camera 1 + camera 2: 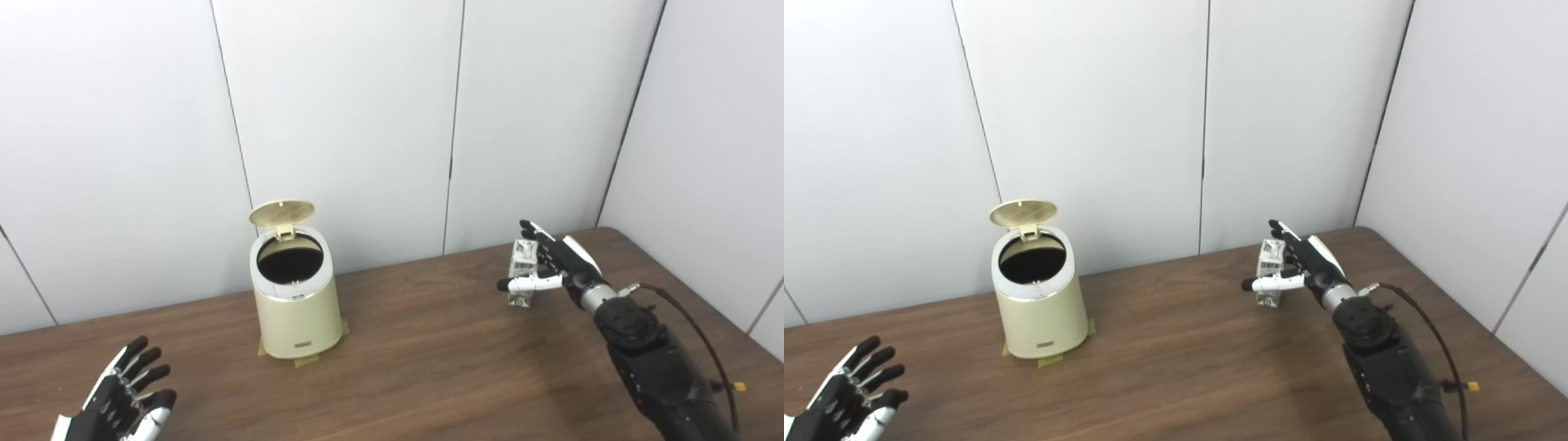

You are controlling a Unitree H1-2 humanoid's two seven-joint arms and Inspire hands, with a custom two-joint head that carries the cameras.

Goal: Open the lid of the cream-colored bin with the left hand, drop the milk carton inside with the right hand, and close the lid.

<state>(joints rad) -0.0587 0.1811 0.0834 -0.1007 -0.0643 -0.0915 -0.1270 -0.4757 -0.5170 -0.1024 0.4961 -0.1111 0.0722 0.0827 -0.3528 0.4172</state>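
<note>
Already the bin (297, 303) stands with lid (282, 212) up. Right hand (554, 263) sits against the carton (522, 269), fingers spread, not gripping. Left hand (125, 398) hovers open, empty.

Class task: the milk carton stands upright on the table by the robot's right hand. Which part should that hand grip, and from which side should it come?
Grip the milk carton across its flat side walls around mid-height, coming from its right, where the open right hand already sits. It stands upright, so its straight walls probably suit opposed fingers better than its folded top.

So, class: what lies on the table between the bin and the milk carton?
Nothing: both eye views show only bare table between the bin and the milk carton.
</note>
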